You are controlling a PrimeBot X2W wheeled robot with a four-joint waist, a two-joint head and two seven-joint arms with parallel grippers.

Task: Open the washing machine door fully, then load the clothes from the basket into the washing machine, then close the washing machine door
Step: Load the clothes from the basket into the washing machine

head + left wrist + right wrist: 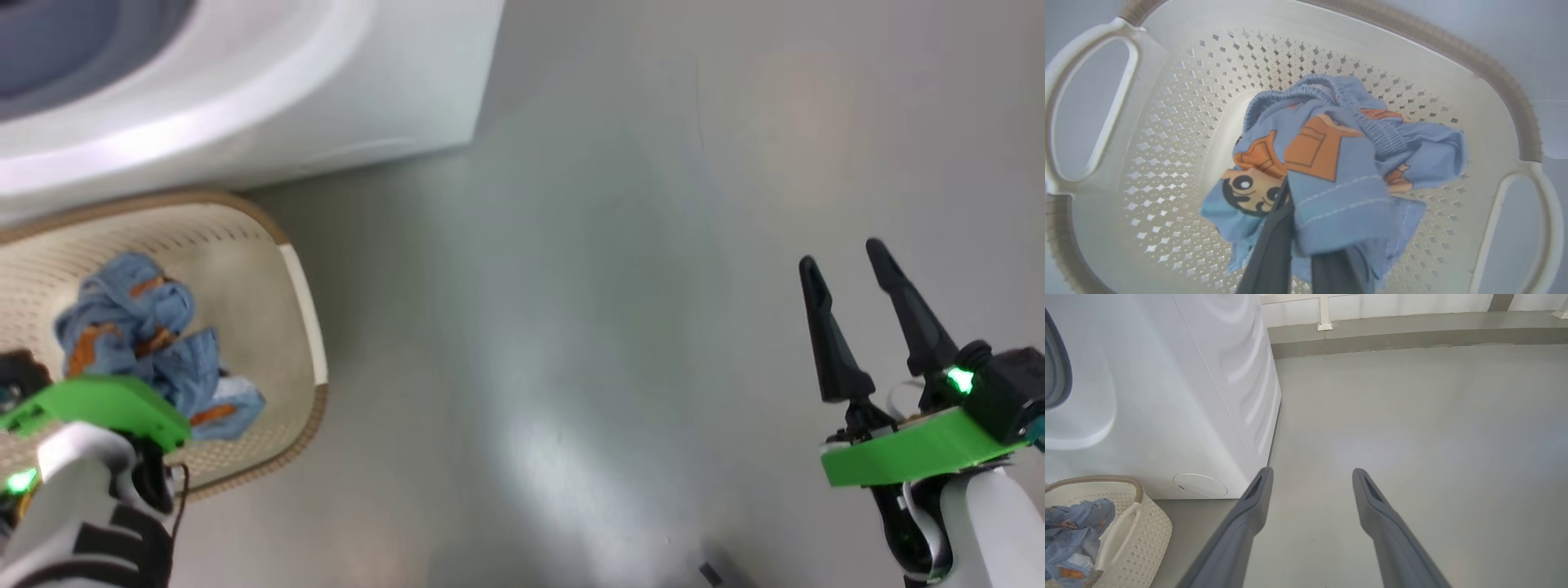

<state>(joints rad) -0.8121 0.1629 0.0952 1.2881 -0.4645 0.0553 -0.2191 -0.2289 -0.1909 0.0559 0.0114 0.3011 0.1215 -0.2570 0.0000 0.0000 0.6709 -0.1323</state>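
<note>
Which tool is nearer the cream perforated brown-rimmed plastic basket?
Left. The left tool reaches into the basket, shut on the blue printed clothes; the right tool hangs open over the grey floor, off to the basket's right.

No text, brand, number or sign can be read in any view. The clothes [1331,171] bear only printed cartoon figures in orange and black, with no lettering. The washer [1167,416] front and its round flap [1200,485] are plain white, and the basket [1167,163] wall is unmarked.
</note>
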